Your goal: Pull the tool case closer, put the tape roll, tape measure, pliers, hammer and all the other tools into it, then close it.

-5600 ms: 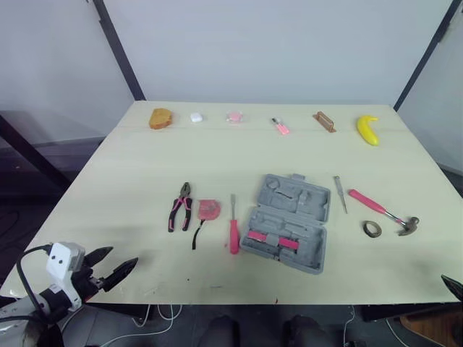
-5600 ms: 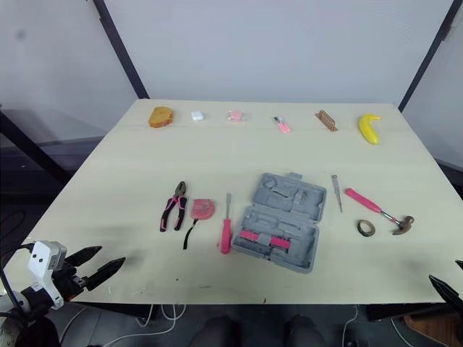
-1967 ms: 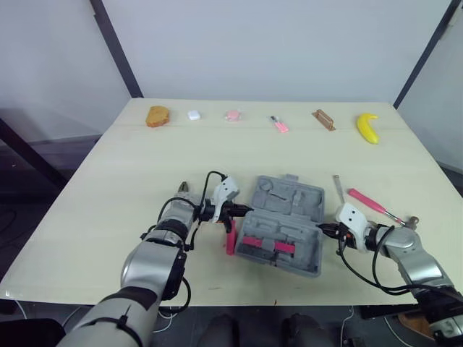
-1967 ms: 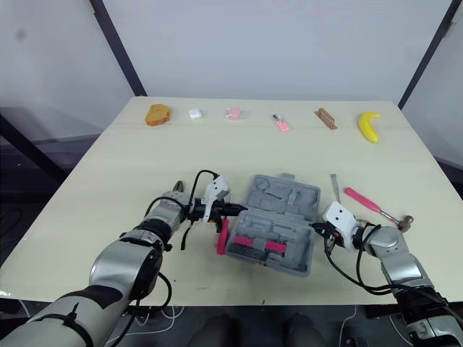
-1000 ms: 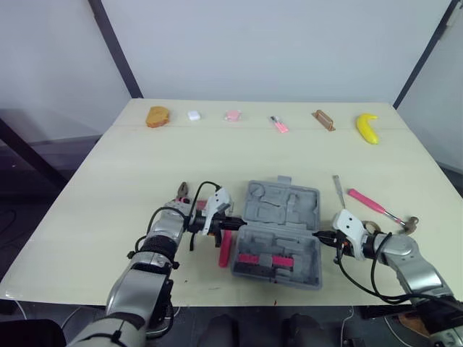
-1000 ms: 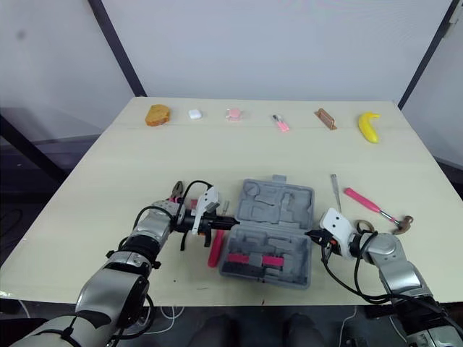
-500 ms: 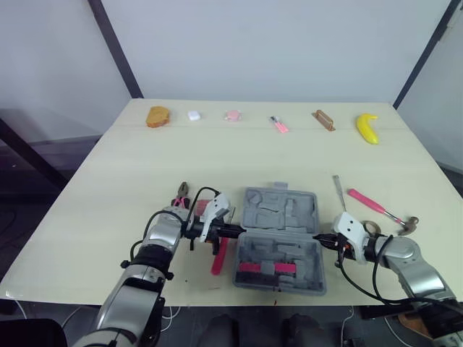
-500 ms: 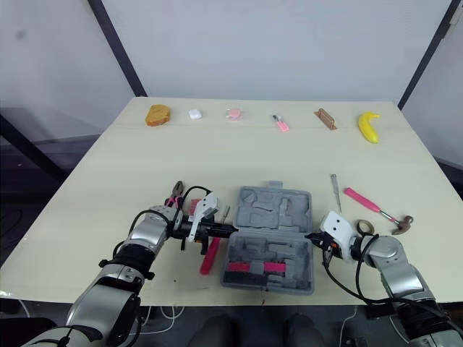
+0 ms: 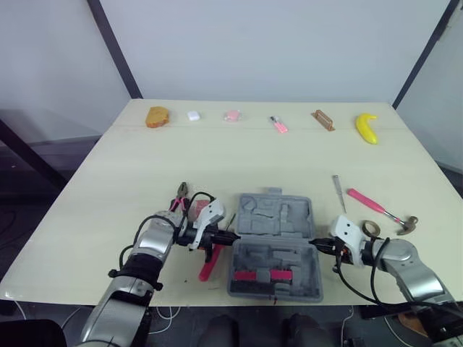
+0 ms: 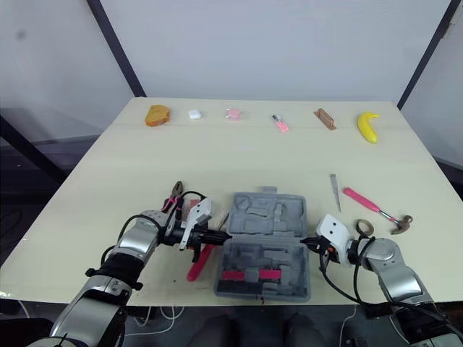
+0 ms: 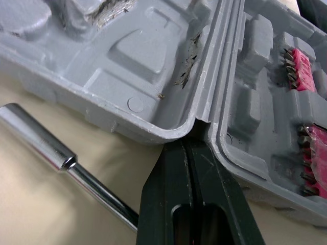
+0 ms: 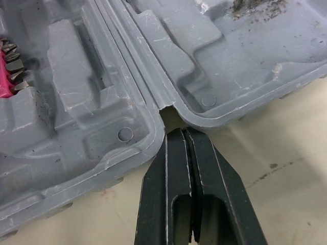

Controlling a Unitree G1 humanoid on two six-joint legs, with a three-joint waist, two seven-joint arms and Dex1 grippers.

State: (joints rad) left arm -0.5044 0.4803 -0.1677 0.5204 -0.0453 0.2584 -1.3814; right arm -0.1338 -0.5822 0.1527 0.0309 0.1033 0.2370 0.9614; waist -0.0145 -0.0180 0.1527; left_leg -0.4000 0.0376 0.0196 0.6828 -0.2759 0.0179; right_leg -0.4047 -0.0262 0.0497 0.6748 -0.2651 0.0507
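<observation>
Tabletop (image 9: 108,188) is pale light wood, mostly bare, and we're looking down over it from the near edge. Right at that edge sits the tool case (image 9: 273,246), grey, lying open and flat, with pink bit strips in the half nearest us and the moulded lid half behind.

The left gripper (image 9: 231,238) pokes at the case's left side with both black fingers pressed together, holding nothing, its tip right at the notch where the two halves hinge. The right gripper (image 9: 313,244) does the same on the other side: fingers squeezed tight, empty, tip at the hinge notch.

Just left of the case lies a red-handled screwdriver (image 9: 208,264), its steel shaft running alongside the lid half. Behind the left gripper we can see the pliers (image 9: 179,196) and the pink tape measure (image 9: 194,207), partly hidden by the arm. Off to the right, the tape roll (image 9: 372,228) sits just beside the hammer (image 9: 372,204), with a thin metal tool (image 9: 336,191) a bit farther back.

Along the far edge there's a row of odds and ends: an orange-brown lump (image 9: 158,116), a small white thing (image 9: 193,115), a pink blob (image 9: 232,116), a little pink item (image 9: 278,125), a brown block (image 9: 323,120) and a banana (image 9: 367,129).

Past that, a plain pale wall (image 9: 275,43) with dark slanted poles (image 9: 116,50) on either side.
</observation>
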